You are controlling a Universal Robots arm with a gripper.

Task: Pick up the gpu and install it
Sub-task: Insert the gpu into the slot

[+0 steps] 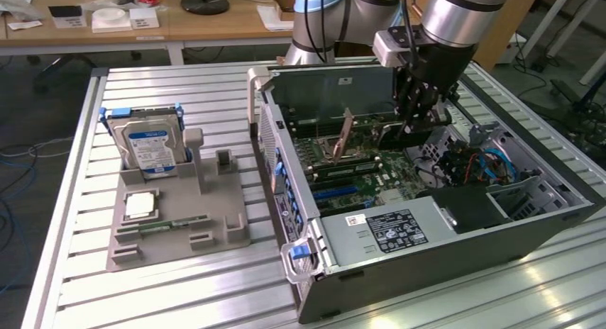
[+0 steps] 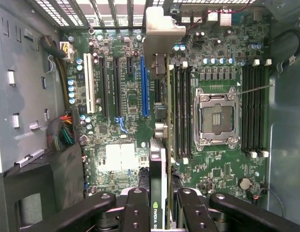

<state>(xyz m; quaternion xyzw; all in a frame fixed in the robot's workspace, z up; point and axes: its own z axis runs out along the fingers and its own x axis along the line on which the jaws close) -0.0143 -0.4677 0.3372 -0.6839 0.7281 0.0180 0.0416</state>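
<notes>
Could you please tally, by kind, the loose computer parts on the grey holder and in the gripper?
hard drive: 1
processor: 1
memory stick: 1
gpu: 1, clamped in the gripper
Total: 4

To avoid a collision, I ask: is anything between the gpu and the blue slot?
Nothing visible. The tool holds the gpu edge-on above the board; the blue slot beside it lies empty.

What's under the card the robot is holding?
A green circuit board with long slots and a square chip socket. The card hides the strip right beneath itself.
</notes>
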